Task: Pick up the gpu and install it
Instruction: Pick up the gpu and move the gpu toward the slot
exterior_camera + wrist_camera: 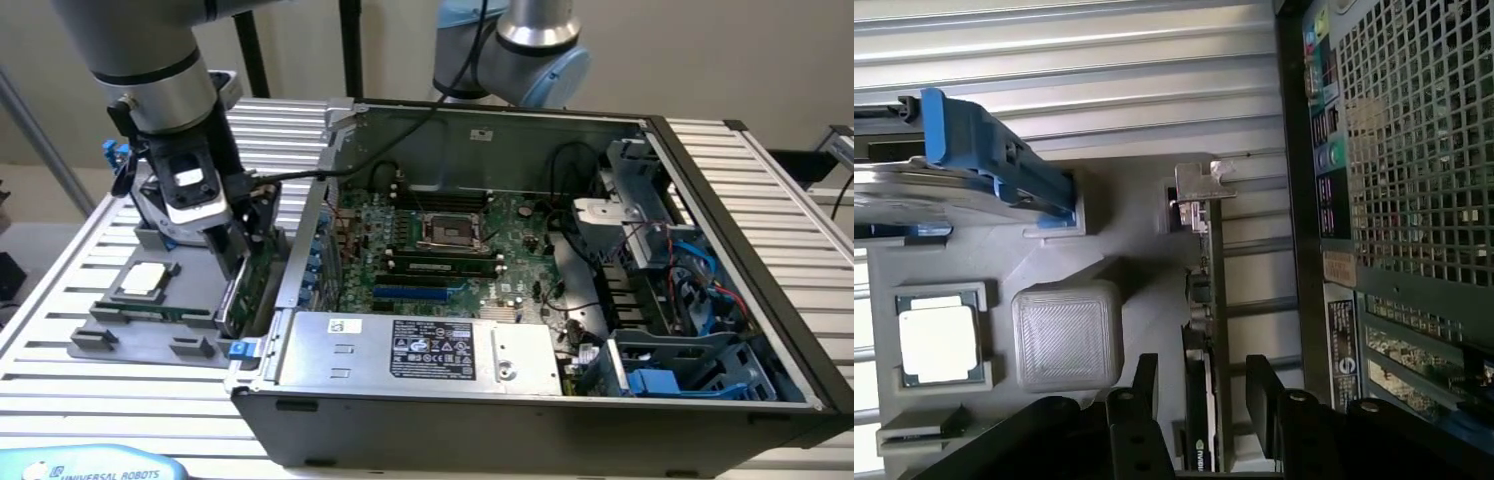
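the gripper hangs over the gray parts tray, which sits outside the open computer case on the exterior view's left. the gpu stands on edge in its tray slot, silver bracket at the far end from the fingers. the fingers are spread apart, one on each side of the card with a gap showing on both sides, so they grip nothing. a processor chip and a blue-framed hard drive lie on the same tray.
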